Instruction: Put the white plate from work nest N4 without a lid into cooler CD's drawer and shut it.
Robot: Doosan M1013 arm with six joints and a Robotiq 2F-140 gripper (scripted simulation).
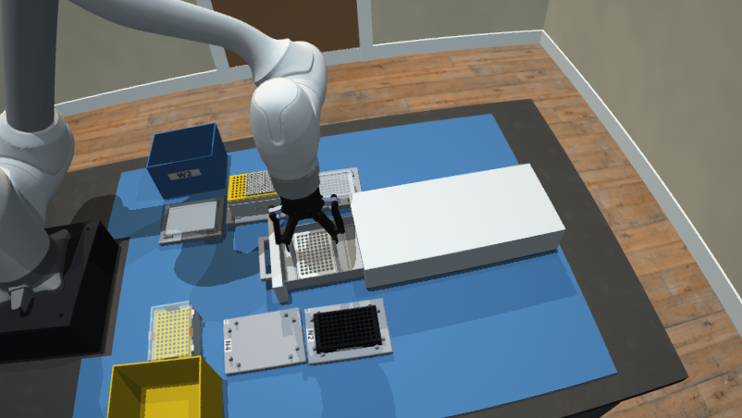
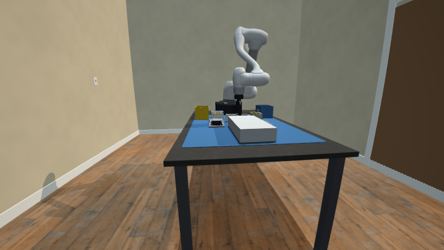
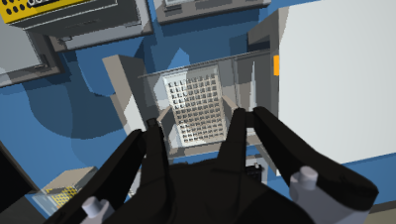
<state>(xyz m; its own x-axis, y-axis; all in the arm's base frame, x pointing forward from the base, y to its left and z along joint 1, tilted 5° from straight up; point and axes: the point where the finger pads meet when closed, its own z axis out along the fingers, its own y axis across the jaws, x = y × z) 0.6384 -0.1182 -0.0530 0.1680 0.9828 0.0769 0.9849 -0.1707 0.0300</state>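
My gripper point(image 1: 310, 234) points straight down over the open drawer of the white cooler CD point(image 1: 457, 223). It is shut on the white well plate point(image 1: 315, 252), gripping its two long sides. The plate is right way up, without a lid, with its long side across the drawer. It sits low between the drawer walls; I cannot tell if it touches the floor. In the wrist view the plate point(image 3: 197, 106) lies between my fingers, and the cooler's lamp point(image 3: 276, 64) glows amber. The drawer's bar handle point(image 1: 275, 269) faces the arm's base. Nest N4 point(image 1: 264, 339) is empty.
Nest N2 point(image 1: 347, 327) holds a black plate. A tip box point(image 1: 171, 332) and a yellow bin point(image 1: 163, 389) stand at the front left. A blue bin W2 point(image 1: 187, 158), a lidded plate point(image 1: 191, 220) and racks point(image 1: 252, 184) stand behind the drawer.
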